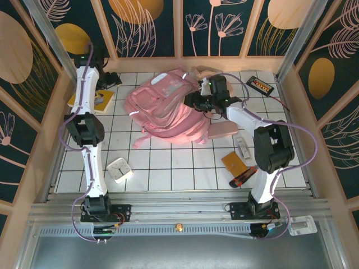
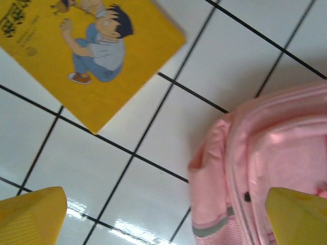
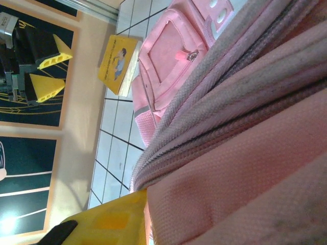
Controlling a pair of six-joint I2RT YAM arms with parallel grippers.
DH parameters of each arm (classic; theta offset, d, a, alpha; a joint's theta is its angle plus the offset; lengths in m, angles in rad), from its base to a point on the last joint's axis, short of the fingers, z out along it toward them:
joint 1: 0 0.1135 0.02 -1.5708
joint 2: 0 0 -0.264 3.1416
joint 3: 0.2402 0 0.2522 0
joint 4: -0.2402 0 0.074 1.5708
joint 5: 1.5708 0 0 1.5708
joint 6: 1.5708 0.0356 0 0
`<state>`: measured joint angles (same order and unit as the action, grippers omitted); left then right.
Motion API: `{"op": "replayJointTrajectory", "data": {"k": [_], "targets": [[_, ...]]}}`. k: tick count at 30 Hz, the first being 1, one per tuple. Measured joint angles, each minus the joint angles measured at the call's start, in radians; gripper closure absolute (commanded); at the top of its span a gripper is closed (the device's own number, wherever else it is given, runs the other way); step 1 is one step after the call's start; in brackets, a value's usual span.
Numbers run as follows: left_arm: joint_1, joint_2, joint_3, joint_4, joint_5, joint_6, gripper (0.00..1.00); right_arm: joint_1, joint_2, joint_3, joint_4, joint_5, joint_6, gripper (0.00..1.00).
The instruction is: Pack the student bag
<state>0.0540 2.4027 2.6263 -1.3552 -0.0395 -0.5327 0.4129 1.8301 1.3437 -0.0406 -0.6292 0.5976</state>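
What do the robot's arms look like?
Two white arms with chunky black joints: the left arm and the right arm. A purple cable loops along each one. The fingers are bright yellow wedges.

I am stretching my left arm (image 1: 84, 129) far out along the left side. I am holding my left fingers (image 2: 30, 219) wide apart and pointing them down. I am bending my right arm (image 1: 272, 148) at the elbow and reaching in toward the middle. One of my right fingers (image 3: 112, 219) is showing its yellow tip, and the two are standing a little apart.
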Motion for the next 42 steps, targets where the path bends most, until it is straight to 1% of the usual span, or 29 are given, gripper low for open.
{"op": "replayJointTrajectory", "data": {"k": [3,6,8,11,12,14,16,18,20,22,26,28,31,33,37,42], "targets": [[0.043,0.000,0.010,0.005,0.053,-0.015,0.01,0.000,0.000,-0.014,0.001,0.000,-0.005,0.73],[0.074,0.007,0.011,0.007,0.060,-0.013,0.01,0.000,0.000,-0.020,0.002,-0.001,-0.005,0.71],[0.085,0.007,-0.026,0.010,0.052,-0.009,0.01,0.000,0.000,-0.020,0.008,-0.001,-0.005,0.71],[0.098,-0.001,-0.128,0.032,0.055,-0.001,0.01,0.000,0.000,-0.020,0.010,-0.001,-0.012,0.71],[0.103,-0.020,-0.204,0.060,0.067,-0.002,0.01,0.000,0.000,-0.020,0.010,-0.001,-0.013,0.71],[0.122,-0.093,-0.412,0.152,0.119,-0.016,0.01,0.000,0.000,-0.020,0.012,-0.002,-0.013,0.71],[0.164,-0.207,-0.678,0.256,0.177,-0.045,0.01,0.000,0.002,-0.021,0.016,-0.005,-0.015,0.71],[0.218,-0.298,-0.855,0.313,0.205,-0.061,0.01,0.000,0.003,-0.022,0.017,-0.008,-0.015,0.71],[0.268,-0.361,-0.948,0.368,0.221,-0.068,0.01,0.000,0.006,-0.022,0.018,-0.009,-0.016,0.71],[0.294,-0.418,-1.014,0.460,0.244,-0.083,0.01,0.000,0.012,-0.022,0.019,-0.017,-0.016,0.71],[0.283,-0.506,-1.151,0.672,0.319,-0.155,0.03,0.000,0.039,-0.022,0.019,-0.030,-0.016,0.70],[0.275,-0.531,-1.245,0.814,0.371,-0.232,0.06,0.000,0.056,-0.022,0.019,-0.034,-0.016,0.71],[0.275,-0.529,-1.360,0.988,0.421,-0.348,0.09,0.000,0.070,-0.022,0.010,-0.035,-0.016,0.71],[0.275,-0.515,-1.402,1.072,0.438,-0.414,0.10,0.000,0.071,-0.021,-0.001,-0.034,-0.022,0.71],[0.275,-0.460,-1.400,1.211,0.459,-0.505,0.11,0.000,0.071,-0.016,-0.014,-0.033,-0.027,0.71],[0.275,-0.389,-1.340,1.299,0.468,-0.565,0.15,0.000,0.071,-0.015,-0.025,-0.027,-0.027,0.70]]}}
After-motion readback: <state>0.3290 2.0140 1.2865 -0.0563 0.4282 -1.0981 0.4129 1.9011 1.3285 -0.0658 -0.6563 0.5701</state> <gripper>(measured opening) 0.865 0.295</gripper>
